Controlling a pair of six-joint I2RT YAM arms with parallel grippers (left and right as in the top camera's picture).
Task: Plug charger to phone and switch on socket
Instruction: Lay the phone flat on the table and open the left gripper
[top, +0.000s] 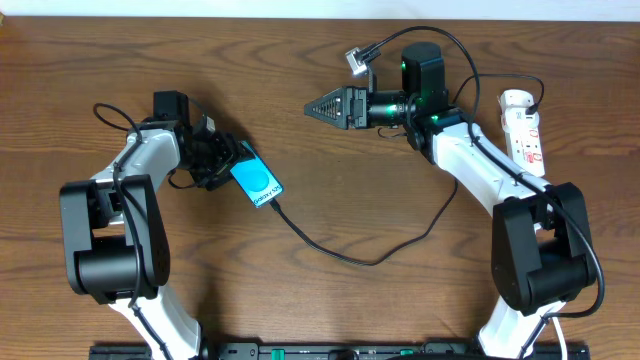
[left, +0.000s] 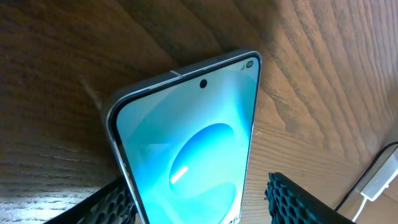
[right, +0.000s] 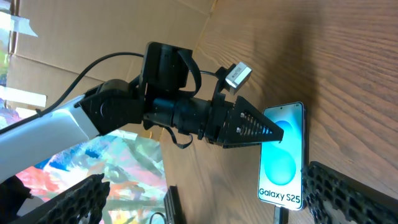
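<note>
The phone (top: 256, 181) lies on the wooden table with its turquoise screen up. It also shows in the left wrist view (left: 199, 155) and, with its black text, in the right wrist view (right: 283, 158). My left gripper (top: 232, 170) is open and straddles it: one finger (left: 112, 202) is against its left edge, the other (left: 298, 199) stands apart with bare wood between. The charger cable (top: 340, 254) runs from the phone's lower end, where its tip (right: 278, 215) sits, toward the white socket (top: 526, 128) at far right. My right gripper (top: 320, 106) hovers open and empty, its fingers wide (right: 214, 199).
The right arm's grey camera connector (top: 356, 60) sticks out above its wrist. Thick black arm cables (top: 470, 60) loop near the socket. Beyond the table's edge the right wrist view shows cardboard (right: 93, 25) and a colourful cloth (right: 124, 168).
</note>
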